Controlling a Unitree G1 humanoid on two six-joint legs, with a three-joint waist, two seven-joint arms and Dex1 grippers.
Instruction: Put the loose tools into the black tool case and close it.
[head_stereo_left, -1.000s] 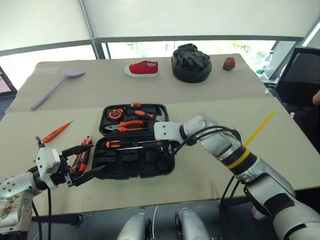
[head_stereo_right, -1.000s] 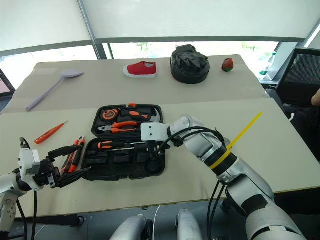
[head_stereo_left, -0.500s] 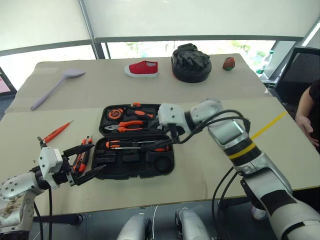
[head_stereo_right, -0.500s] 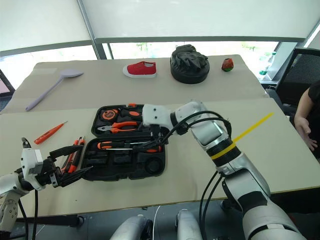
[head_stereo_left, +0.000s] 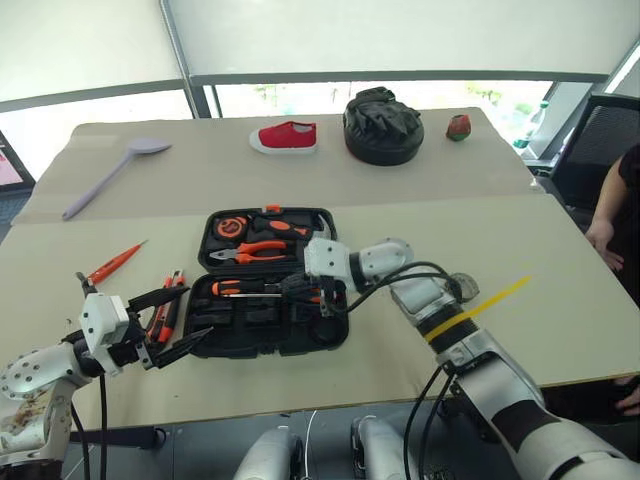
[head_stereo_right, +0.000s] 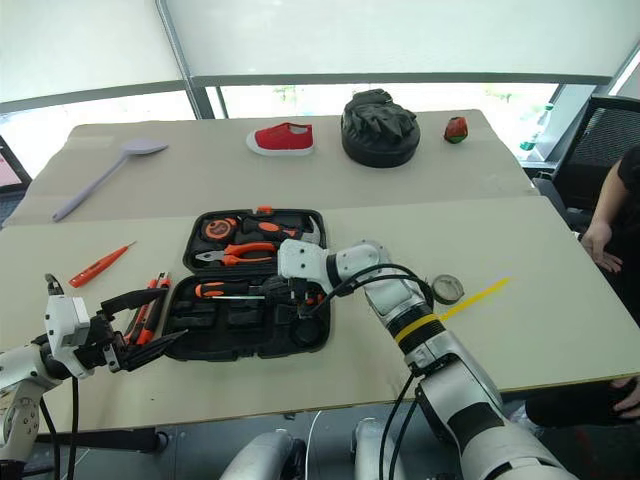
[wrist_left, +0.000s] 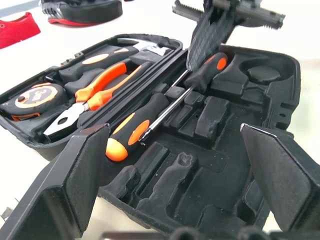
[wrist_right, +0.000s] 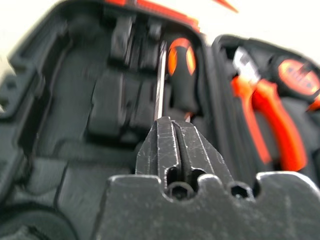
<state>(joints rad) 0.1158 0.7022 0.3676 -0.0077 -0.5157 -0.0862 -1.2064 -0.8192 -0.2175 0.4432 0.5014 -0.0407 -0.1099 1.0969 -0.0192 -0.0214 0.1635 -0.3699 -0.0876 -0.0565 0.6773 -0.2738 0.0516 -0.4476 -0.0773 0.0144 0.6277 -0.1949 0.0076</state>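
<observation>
The flat black plastic hinged tool case (head_stereo_left: 268, 283) lies open on the beige bench (head_stereo_left: 420, 190), its two halves side by side. The far half holds orange-handled pliers (head_stereo_left: 258, 250) and an orange-and-black tape measure (head_stereo_left: 229, 227). In the near half two black-and-orange-handled screwdrivers (wrist_left: 165, 111) lie end to end in the slot row nearest the hinge.

The right pincer (head_stereo_left: 303, 291) hangs over the near half of the case, close above the screwdriver at that end; its two black fingers (wrist_right: 172, 145) are pressed together with nothing between them.

The left pincer (head_stereo_left: 170, 322) sits level just beside the case's near left corner, its fingers (wrist_left: 82, 175) spread wide and empty, pointing toward the case.

Just left of the case an orange-black utility knife (head_stereo_left: 166, 306) lies on the bench. Farther left of the case is a slim red-orange screwdriver (head_stereo_left: 112, 264). Right of the case, near the right arm, a small grey tape roll (head_stereo_right: 446, 289) rests on the bench.

Beyond the case, on the far bench, sit a lilac spoon (head_stereo_left: 113, 176), a small red shoe (head_stereo_left: 286, 136), a round black bundle of gloves (head_stereo_left: 382, 125) and a small red-and-green object (head_stereo_left: 458, 126).
</observation>
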